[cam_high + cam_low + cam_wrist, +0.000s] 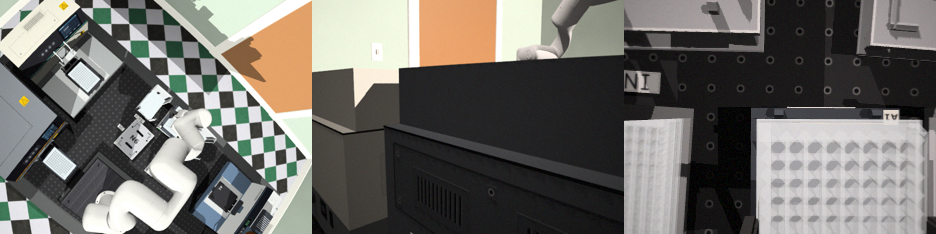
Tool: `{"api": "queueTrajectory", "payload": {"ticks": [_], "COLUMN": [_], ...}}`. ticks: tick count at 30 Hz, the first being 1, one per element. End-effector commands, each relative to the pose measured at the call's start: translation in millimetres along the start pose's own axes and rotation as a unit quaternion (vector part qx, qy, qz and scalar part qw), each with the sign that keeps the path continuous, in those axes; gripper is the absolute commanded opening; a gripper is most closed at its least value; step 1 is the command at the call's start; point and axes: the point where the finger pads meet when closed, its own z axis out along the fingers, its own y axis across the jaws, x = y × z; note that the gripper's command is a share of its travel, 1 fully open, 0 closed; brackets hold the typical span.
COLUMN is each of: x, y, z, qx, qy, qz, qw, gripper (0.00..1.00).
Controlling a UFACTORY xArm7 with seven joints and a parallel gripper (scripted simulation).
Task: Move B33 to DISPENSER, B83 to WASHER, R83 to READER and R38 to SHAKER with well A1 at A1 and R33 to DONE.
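Observation:
My gripper (840, 229) is shut on a white well plate (839, 170) (168, 123), gripping its long sides. I take it for R38, though its label does not show. An A1 mark (891, 117) shows at the plate's far right corner in the wrist view. The plate hangs level over the SHAKER beside the IN rack (154, 102), with my wrist covering most of it in the top view. The IN rack's top plate (651, 175) lies to the left, by the IN label (641, 82). The blue DISPENSER (224, 196) has an empty dark nest. In the exterior view only my arm (538, 53) shows, above a dark housing.
The N6 nest (133, 139) (689, 15) stands empty beside the racks, and another nest (904, 22) lies to its right in the wrist view. A cream instrument holds a plate (84, 76) at the back left. A grey instrument holds a plate (59, 163) on the left.

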Motion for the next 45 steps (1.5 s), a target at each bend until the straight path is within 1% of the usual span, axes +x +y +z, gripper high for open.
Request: {"api": "queueTrajectory", "payload": {"ticks": [1, 6, 24, 35, 40, 45], "x": [-1.8, -1.8, -1.8, -1.8, -1.8, -1.8], "y": [-0.1, -0.1, -0.1, -0.1, -0.1, -0.1], "z": [1.7, 5.0, 5.0, 19.7, 23.2, 23.3], "qx": [0.000, 0.000, 0.000, 0.000, 0.000, 0.000], "qy": [-0.003, -0.003, -0.003, -0.003, -0.003, -0.003], "qz": [0.000, 0.000, 0.000, 0.000, 0.000, 0.000], "qw": [1.000, 1.000, 1.000, 1.000, 1.000, 1.000], "gripper": [0.00, 0.00, 0.00, 0.00, 0.00, 0.00]}}
